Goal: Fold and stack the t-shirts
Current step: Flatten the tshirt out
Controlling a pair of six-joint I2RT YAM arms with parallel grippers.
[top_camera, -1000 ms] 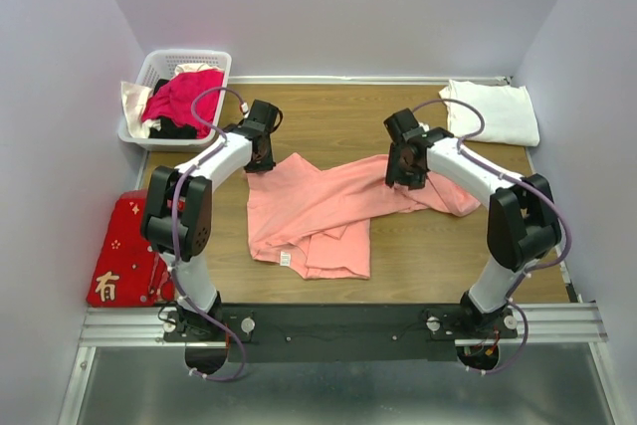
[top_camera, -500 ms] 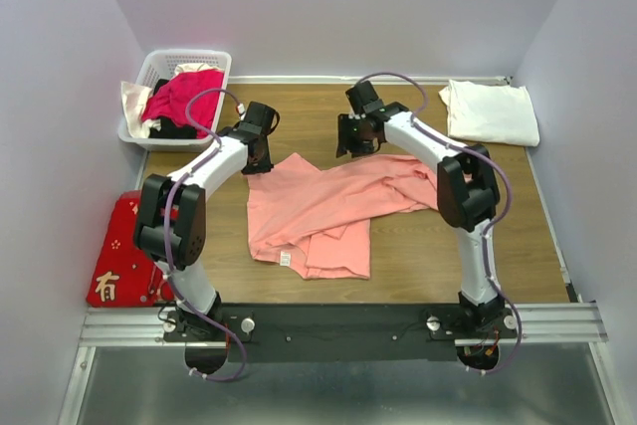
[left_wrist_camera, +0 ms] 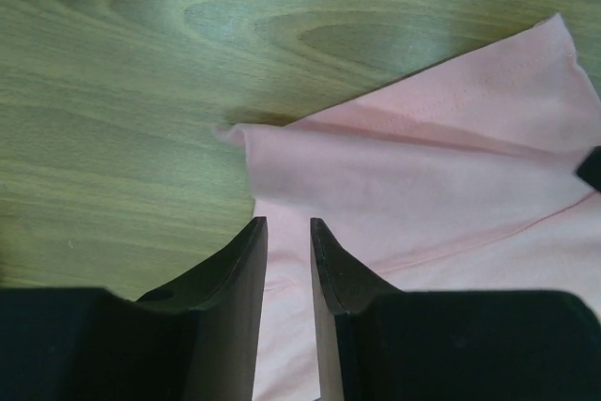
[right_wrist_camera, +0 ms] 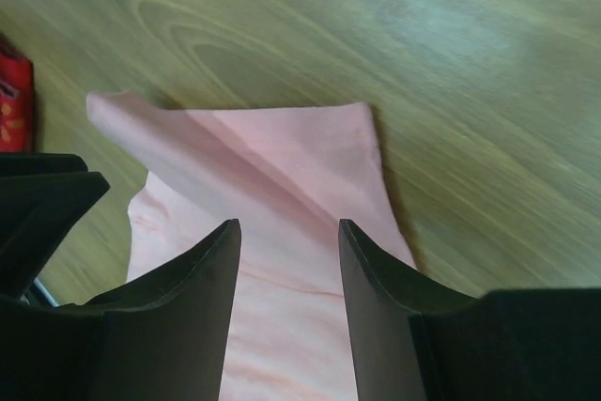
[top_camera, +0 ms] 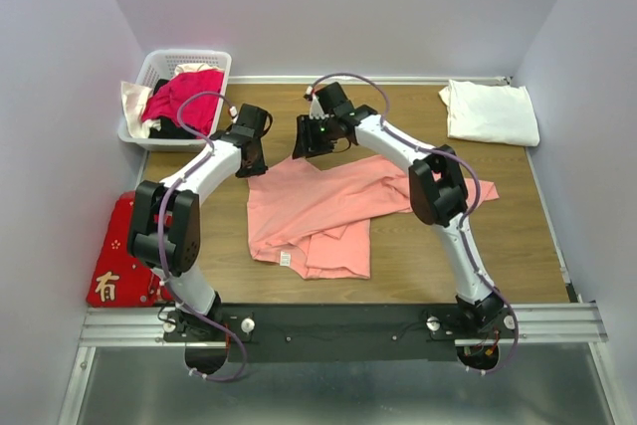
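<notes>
Swinging in from the right side, the right hand [top_camera: 305, 141] now hangs over the far edge of the salmon-pink t-shirt [top_camera: 318, 211], near the left hand [top_camera: 251, 158], which has barely shifted from the shirt's far left corner. From above, that shirt lies rumpled and part doubled over mid-table [top_camera: 398, 266], while the white t-shirt [top_camera: 490, 111] sits folded at the far right corner, well apart.

From the left wrist, the left hand [left_wrist_camera: 288, 223] shows only a narrow gap, with nothing clamped in it; the pink corner [left_wrist_camera: 282, 152] curls up just ahead of its tips.

From the right wrist, the right hand [right_wrist_camera: 286, 224] is half open above a squared pink flap [right_wrist_camera: 282, 157] whose end lies on bare wood.

Judging by this, the shirt needs spreading before any fold. Each hand should probably come straight down astride its own corner, take all the layers there, then both draw apart together, so the cloth pulls flat rather than twisting.
</notes>
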